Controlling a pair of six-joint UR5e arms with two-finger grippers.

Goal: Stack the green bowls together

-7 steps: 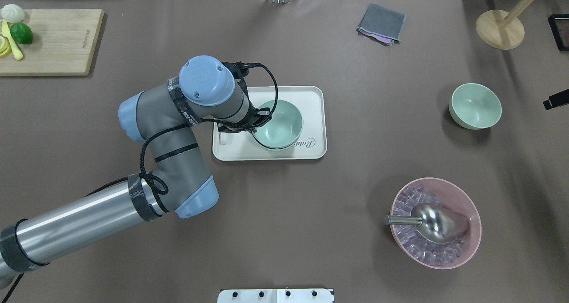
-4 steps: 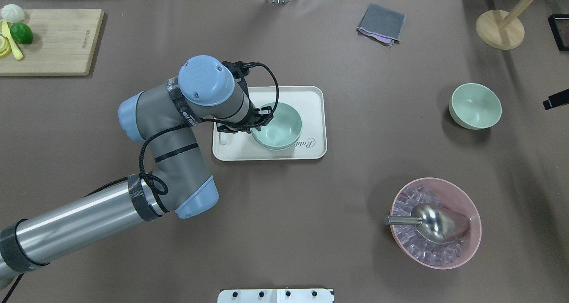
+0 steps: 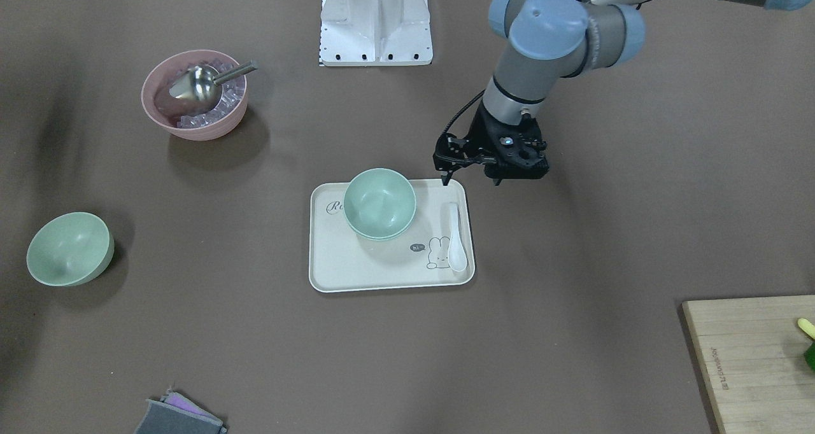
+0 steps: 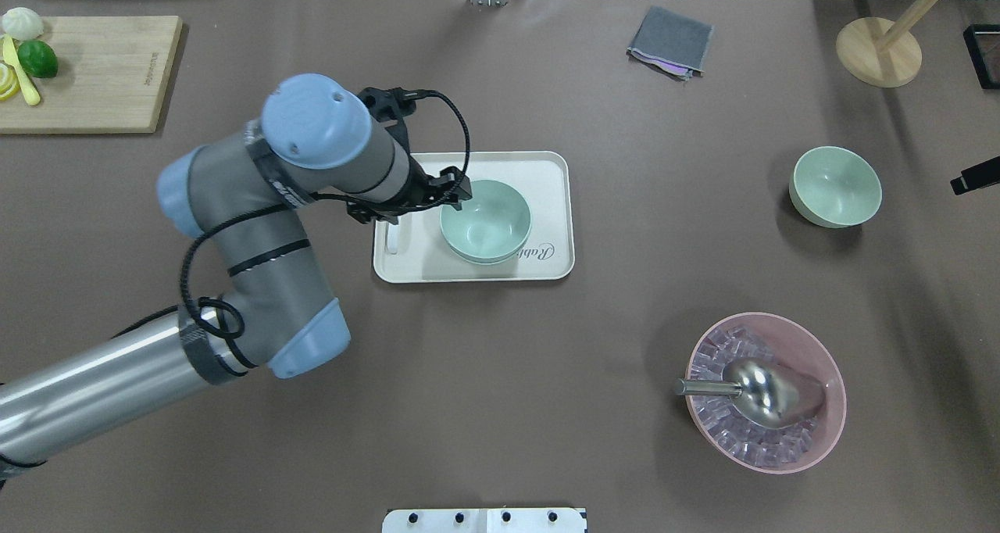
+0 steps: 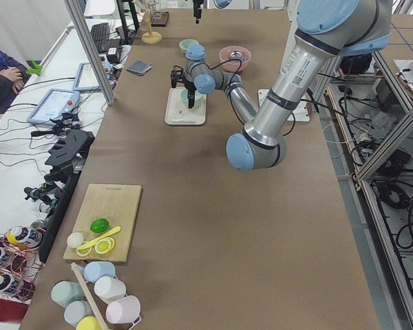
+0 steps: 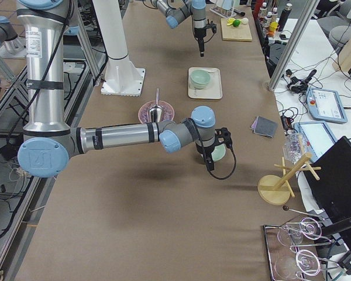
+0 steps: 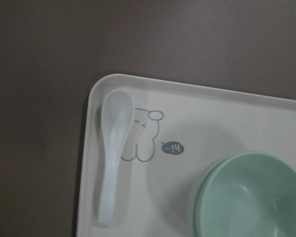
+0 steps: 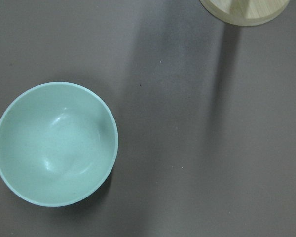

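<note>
Two green bowls point(image 4: 485, 220) sit nested one in the other on the cream tray point(image 4: 551, 175); they also show in the front view point(image 3: 379, 203) and the left wrist view point(image 7: 249, 197). The third green bowl point(image 4: 836, 186) stands alone at the table's right and shows in the right wrist view point(image 8: 55, 143). My left gripper point(image 3: 472, 181) is open and empty, raised over the tray's edge beside the stack and apart from it. My right gripper point(image 6: 209, 157) hovers over the lone bowl; it is open.
A white spoon point(image 3: 455, 237) lies on the tray next to the stack. A pink bowl point(image 4: 812, 431) with ice and a metal scoop stands front right. A cutting board point(image 4: 94, 72), a grey cloth point(image 4: 670, 41) and a wooden stand point(image 4: 879, 48) are along the far edge.
My left gripper lowered the upper bowl into the lower one, let go, and drew back to the left and up. The lone bowl has not moved.
</note>
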